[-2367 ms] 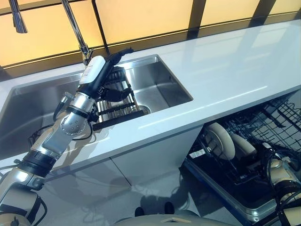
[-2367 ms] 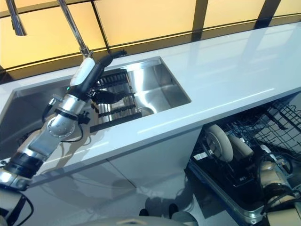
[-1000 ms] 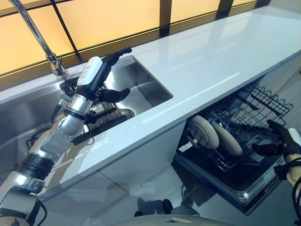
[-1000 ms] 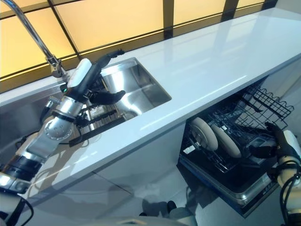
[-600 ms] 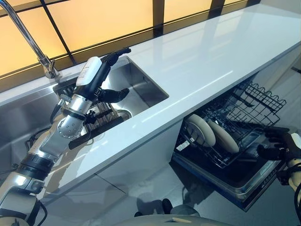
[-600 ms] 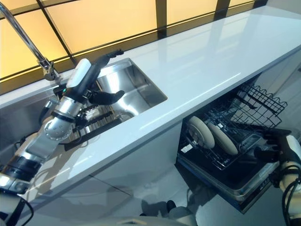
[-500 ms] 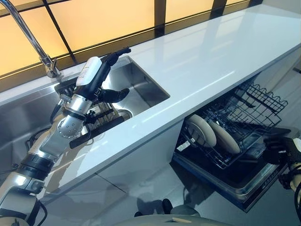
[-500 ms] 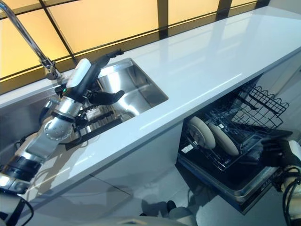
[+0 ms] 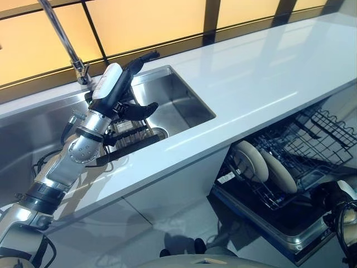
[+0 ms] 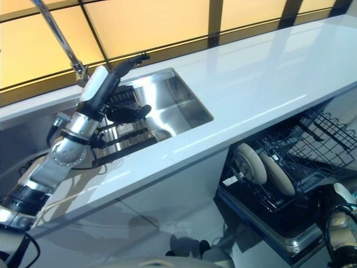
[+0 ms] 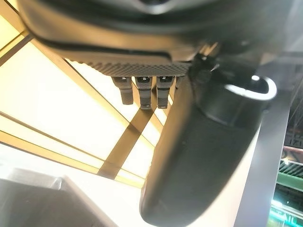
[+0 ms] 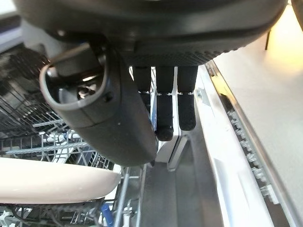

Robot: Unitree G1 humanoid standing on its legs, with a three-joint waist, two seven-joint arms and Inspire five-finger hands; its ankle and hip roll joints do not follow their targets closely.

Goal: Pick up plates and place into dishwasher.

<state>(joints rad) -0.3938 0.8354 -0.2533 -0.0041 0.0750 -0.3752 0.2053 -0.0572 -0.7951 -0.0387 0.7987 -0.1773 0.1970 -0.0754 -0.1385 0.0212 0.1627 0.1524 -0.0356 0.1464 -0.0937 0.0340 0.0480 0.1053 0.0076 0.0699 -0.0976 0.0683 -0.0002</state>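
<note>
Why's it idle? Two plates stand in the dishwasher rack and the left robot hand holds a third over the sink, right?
Not quite. Two plates do stand in the dishwasher rack, but the left robot hand over the sink is open and empty, as the left eye view shows.
</note>
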